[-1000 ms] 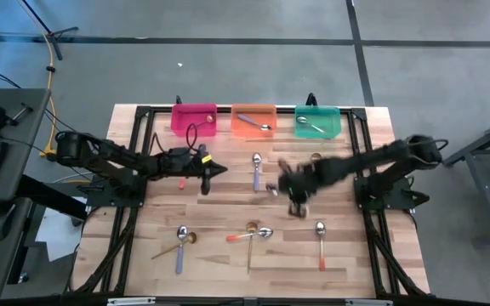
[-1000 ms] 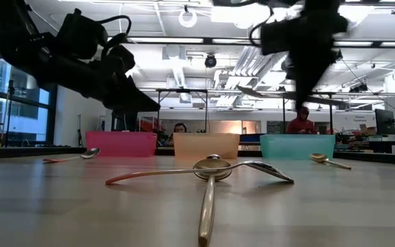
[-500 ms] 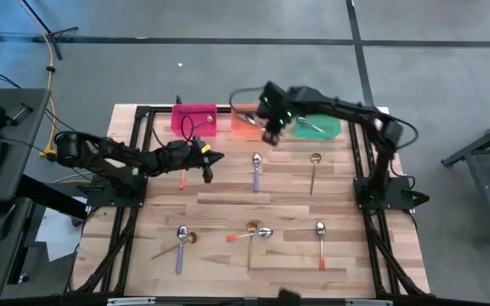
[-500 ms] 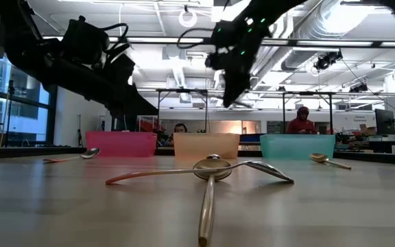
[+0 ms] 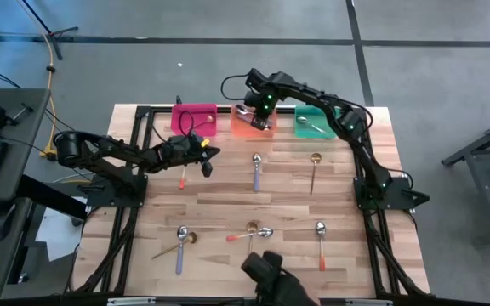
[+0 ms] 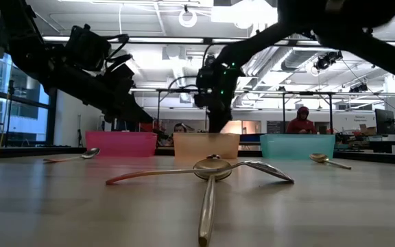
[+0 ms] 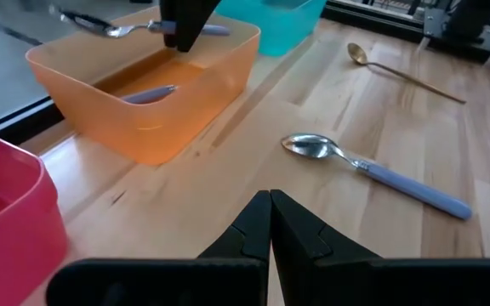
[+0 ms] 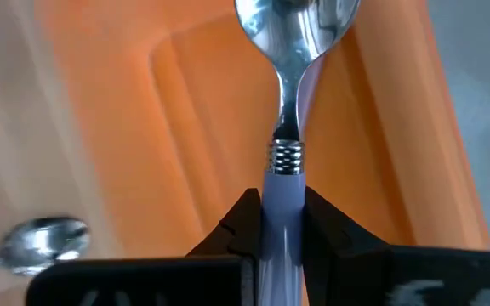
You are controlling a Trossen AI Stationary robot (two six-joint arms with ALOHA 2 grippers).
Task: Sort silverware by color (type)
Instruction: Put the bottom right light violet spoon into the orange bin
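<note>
My right gripper [image 5: 258, 116] hangs over the orange bin [image 5: 243, 127] at the far edge, shut on a spoon with a silver bowl and a purple-blue handle [image 8: 296, 25]. That spoon also shows in the left wrist view [image 7: 122, 28]. Another purple-blue spoon [image 7: 147, 93] lies inside the orange bin. My left gripper [image 5: 208, 163] is shut and empty above the table in front of the pink bin [image 5: 194, 109], beside an orange-handled spoon [image 5: 182, 179] lying flat on the wood. My right gripper pinches the spoon's purple-blue handle [image 8: 283, 191] between its two fingers, a little behind the ribbed collar. The fingers [image 7: 181, 25] come from above, pointing down, and lie across the spoon. The spoon hangs about level, clear above the orange bin.
A teal bin [image 5: 330, 112] holds a spoon; the pink bin holds a gold one. On the table lie a purple-blue spoon [image 5: 256, 172], a gold spoon [image 5: 314, 168], an orange-handled spoon [image 5: 321, 245], a crossed pile [image 5: 253, 231] and a pair [image 5: 181, 242]. A dark shape [image 5: 270, 276] shows at the near edge.
My right gripper has gone from the middle of the table toward the far edge, carrying the purple-blue spoon lifted clear, and now hangs over the orange bin. My left gripper has moved a little toward the far edge, still shut.
</note>
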